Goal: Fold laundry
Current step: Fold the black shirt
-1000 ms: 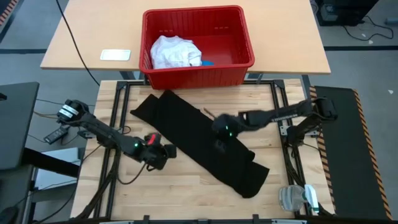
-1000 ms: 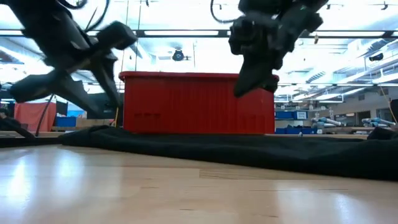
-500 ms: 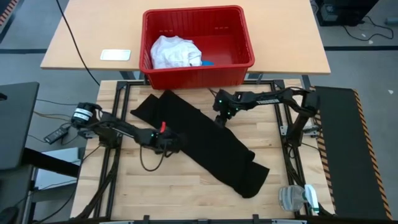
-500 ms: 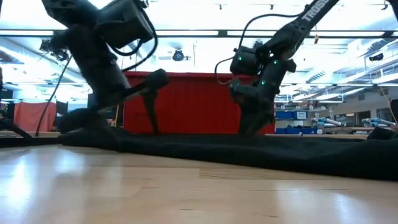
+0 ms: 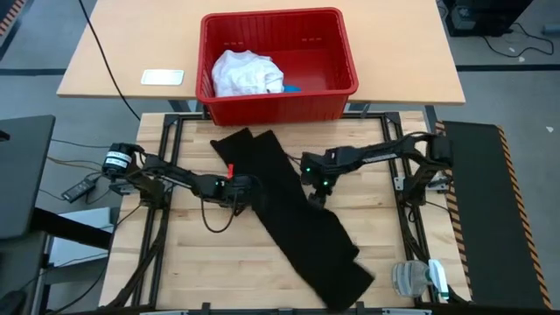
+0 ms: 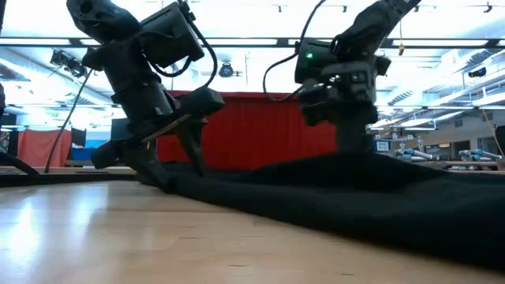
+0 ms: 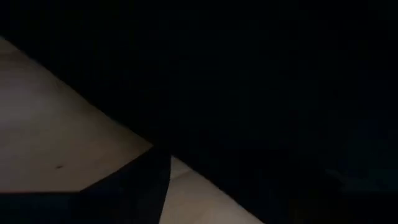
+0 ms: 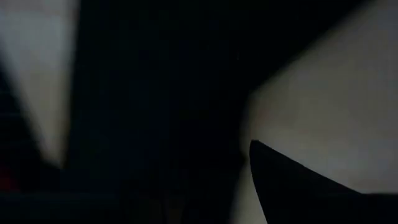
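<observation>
You will find hardly any legible text, label, brand, number or sign on anything in these views; nearly every surface reads blank or too blurred.

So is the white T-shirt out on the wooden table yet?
No, the white T-shirt is bunched inside the red basket, and only the black garment lies on the wooden table.

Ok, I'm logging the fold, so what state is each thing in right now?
black garment: spread in a long diagonal strip on the table.
white T-shirt: bunched in the red basket.
blue piece: in the basket, mostly hidden.
left gripper: at the garment's edge.
right gripper: low on the garment.
</observation>
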Controlling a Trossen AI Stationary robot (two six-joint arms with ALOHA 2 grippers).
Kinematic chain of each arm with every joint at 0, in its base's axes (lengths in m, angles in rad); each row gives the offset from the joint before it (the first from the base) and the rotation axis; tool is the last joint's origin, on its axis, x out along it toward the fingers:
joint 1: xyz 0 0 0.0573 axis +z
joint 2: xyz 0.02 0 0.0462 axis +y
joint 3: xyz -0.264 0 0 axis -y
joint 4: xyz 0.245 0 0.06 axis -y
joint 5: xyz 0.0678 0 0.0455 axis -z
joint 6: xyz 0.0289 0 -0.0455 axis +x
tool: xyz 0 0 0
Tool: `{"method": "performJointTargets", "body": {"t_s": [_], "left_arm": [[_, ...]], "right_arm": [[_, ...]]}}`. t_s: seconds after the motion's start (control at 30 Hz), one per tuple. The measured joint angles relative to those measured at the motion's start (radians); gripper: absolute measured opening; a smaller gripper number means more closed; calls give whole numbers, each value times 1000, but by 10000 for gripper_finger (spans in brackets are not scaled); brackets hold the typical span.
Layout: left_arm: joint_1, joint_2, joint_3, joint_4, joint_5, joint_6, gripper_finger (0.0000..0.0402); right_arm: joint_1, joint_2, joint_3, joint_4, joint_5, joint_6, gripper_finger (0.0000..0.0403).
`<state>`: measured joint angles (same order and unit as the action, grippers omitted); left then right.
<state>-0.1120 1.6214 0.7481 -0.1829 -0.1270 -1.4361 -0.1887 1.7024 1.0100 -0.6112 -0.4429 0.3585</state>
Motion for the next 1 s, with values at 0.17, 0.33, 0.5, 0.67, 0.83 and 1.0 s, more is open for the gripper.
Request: {"method": "performJointTargets", "body": {"t_s": [0.17,0.33,0.5,0.67,0.83,1.0], "left_arm": [[2,1,-5,56,71,65,218],[-43,4,-6,102,100,-62,212],[-114,5,-5,103,35,-207,227],[-106,23,-3,132,-30,-230,259],[-91,93,0,224,-60,-182,267],[-73,151,-1,379,-88,-160,266]], "right_arm": [[-96,-85,0,-109,198,-53,185],[-174,-111,-51,2,77,-41,221],[-178,-85,-125,179,8,33,280],[-129,-64,-187,385,47,105,324],[-94,-33,-188,461,62,149,325],[-62,19,-188,486,74,173,305]]}}
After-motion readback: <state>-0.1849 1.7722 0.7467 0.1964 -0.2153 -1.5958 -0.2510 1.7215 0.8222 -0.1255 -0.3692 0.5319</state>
